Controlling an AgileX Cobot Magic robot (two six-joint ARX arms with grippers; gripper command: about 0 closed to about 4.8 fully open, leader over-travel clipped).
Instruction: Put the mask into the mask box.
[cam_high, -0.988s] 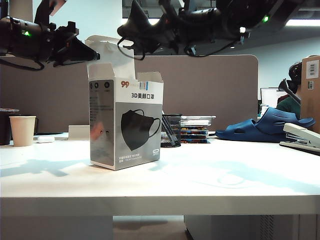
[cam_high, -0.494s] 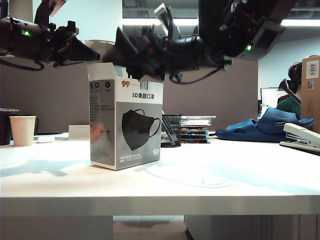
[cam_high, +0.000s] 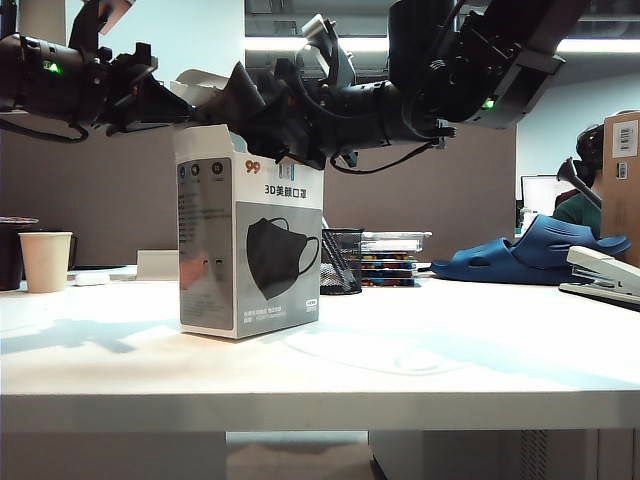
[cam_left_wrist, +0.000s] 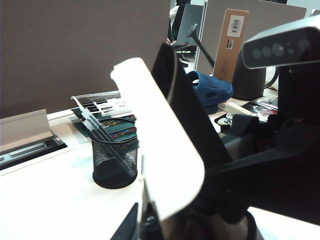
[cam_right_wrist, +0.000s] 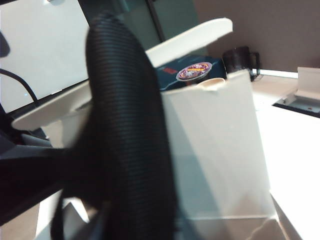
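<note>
Office clutter lines the back of the white desk in the exterior view: a paper cup, a black mesh pen cup, a blue clog and a stapler. You see the mask box upright near the desk's middle, and the right hand reaches across to its open top with the mask, a dark folded wad just over the opening. The left hand is at the box's upper left corner, pinching the top flap back. Your risk, as I judge it, is the tall light box: push down off-centre and it may tip or slide.

Looking from the left wrist, you see the flap curling up close to the lens, with the mask a thin black sheet behind it and the pen cup beyond. The left hand itself is hardly shown; it reads as pressed shut on the flap. If that flap slips, it could spring over the opening.

From the right wrist, the mask fills the foreground, ribbed black fabric folded lengthwise, beside the box's white inner wall. You cannot tell how wide the right hand's fingers stand. A loosening grip here could drop the mask on the rim, or an ear loop could snag.
</note>
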